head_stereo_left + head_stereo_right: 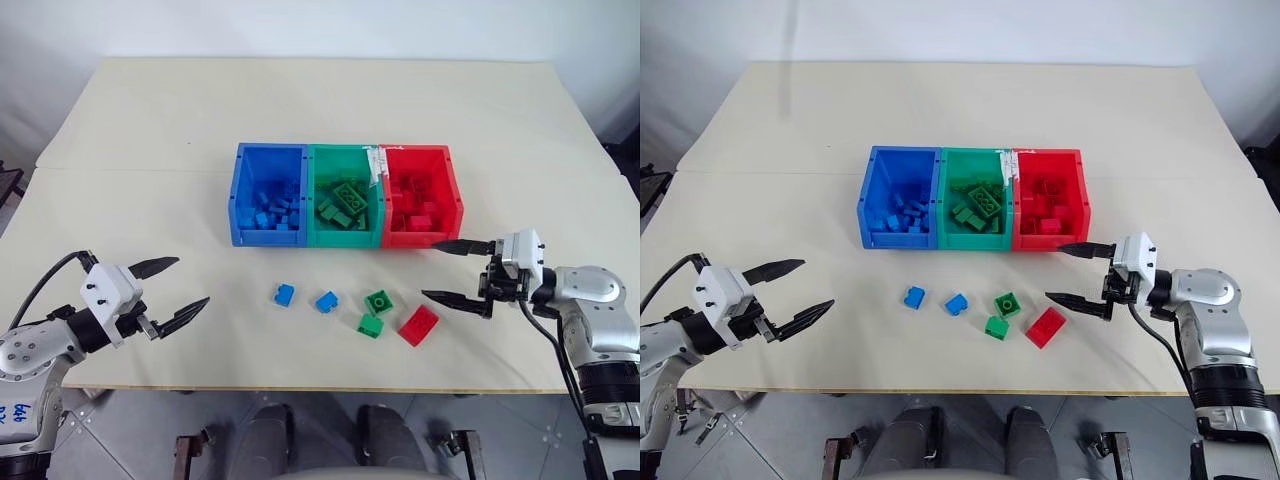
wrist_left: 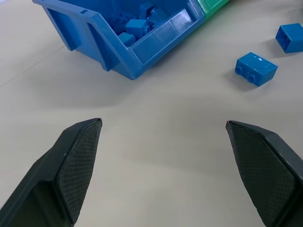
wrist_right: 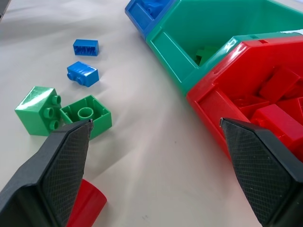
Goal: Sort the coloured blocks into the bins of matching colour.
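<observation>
On the bench (image 1: 150, 140) stand three joined bins: the blue bin (image 1: 240, 195) holds blue bricks, the green bin (image 1: 322, 237) green bricks, the red bin (image 1: 452, 195) red ones. In front of them, loose on the bench, lie a red block (image 1: 418, 324), two green blocks (image 1: 378, 301) (image 1: 370, 326) touching, and two blue blocks (image 1: 326, 301) (image 1: 284, 294). Both the left claw (image 1: 182, 291) and the right claw (image 1: 441, 270) are spread wide, holding nothing.

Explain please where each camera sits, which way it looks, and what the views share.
Head views: from the head, forward and down over the table, bins, loose blocks, both arms.
Left wrist view: along the open left tool to the blue bin and two blue blocks.
Right wrist view: along the open right tool to the green blocks, red bin.
Shared: both wrist views see the blue blocks.
</observation>
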Motion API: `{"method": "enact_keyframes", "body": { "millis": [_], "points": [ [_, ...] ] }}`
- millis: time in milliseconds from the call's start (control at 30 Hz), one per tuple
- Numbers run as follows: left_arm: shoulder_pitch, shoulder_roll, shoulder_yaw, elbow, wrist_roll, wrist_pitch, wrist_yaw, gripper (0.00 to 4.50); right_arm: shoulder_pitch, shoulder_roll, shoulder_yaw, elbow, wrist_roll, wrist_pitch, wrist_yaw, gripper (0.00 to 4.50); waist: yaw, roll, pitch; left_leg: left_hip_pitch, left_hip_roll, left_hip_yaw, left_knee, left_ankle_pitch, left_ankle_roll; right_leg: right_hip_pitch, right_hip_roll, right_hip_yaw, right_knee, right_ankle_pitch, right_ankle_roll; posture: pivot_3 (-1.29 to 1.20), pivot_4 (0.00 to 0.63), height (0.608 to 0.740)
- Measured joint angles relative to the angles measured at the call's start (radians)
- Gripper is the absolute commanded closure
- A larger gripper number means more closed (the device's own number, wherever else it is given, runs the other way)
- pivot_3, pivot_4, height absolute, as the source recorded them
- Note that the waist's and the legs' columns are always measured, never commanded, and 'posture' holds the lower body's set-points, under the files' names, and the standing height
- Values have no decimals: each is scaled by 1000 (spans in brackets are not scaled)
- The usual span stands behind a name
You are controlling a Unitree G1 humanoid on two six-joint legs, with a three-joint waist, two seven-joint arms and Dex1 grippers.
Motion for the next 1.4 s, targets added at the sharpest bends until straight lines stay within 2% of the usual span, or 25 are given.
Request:
{"method": "enact_keyframes", "body": {
  "millis": [133,233,333,433,600,733,933,1200,1333,1400],
  "points": [
    [-4,-8,-12,-11,-20,22,-11,43,0,11,0,-16,3,18,-25,0,0,0,0,0,0,0,0,0,0,0,0,0,0,0,0,0,150,740],
    [-28,-5,-75,-63,-28,53,-44,43,4,18,-8,-34,11,33,-60,0,3,0,0,0,1,0,1,0,0,0,-1,0,0,0,0,0,150,740],
    [-119,-8,-153,-87,-28,77,-54,43,47,8,-61,-87,23,48,-92,0,11,0,0,-1,-1,-1,1,0,0,1,-1,-1,1,0,0,0,150,740],
    [-170,-13,-217,-87,-19,87,-65,43,130,-28,-127,-130,34,68,-121,0,9,0,0,-1,-2,0,0,0,0,1,0,-1,2,0,0,0,150,740],
    [-239,-50,-383,-78,38,84,-101,43,360,-100,-259,-173,35,71,-121,0,16,0,0,-1,-3,0,-1,0,1,2,1,-2,0,0,0,0,150,740],
    [-272,-89,-427,-78,51,83,-97,43,423,-109,-311,-133,21,36,-109,0,1,0,0,1,-2,2,1,0,0,2,1,0,0,0,0,0,150,740],
    [-245,-96,-426,-98,53,81,-90,43,374,-84,-230,-177,11,52,-109,0,-10,0,0,3,0,1,1,1,-1,2,2,2,2,0,0,0,150,740],
    [-141,-65,-319,-160,30,81,-76,43,347,5,-36,-255,-24,121,-143,0,15,0,0,1,-1,-3,2,1,0,3,-1,1,1,0,0,0,150,740],
    [-108,-46,-302,-200,0,88,-90,43,344,19,4,-253,-56,119,-165,0,15,0,0,2,-2,-3,2,1,0,3,0,1,1,0,0,0,150,740],
    [-105,-30,-287,-202,-14,89,-104,0,339,21,11,-252,-66,110,-172,645,14,0,0,2,-2,-4,2,1,0,3,1,1,1,0,0,0,150,740]
  ]
}}
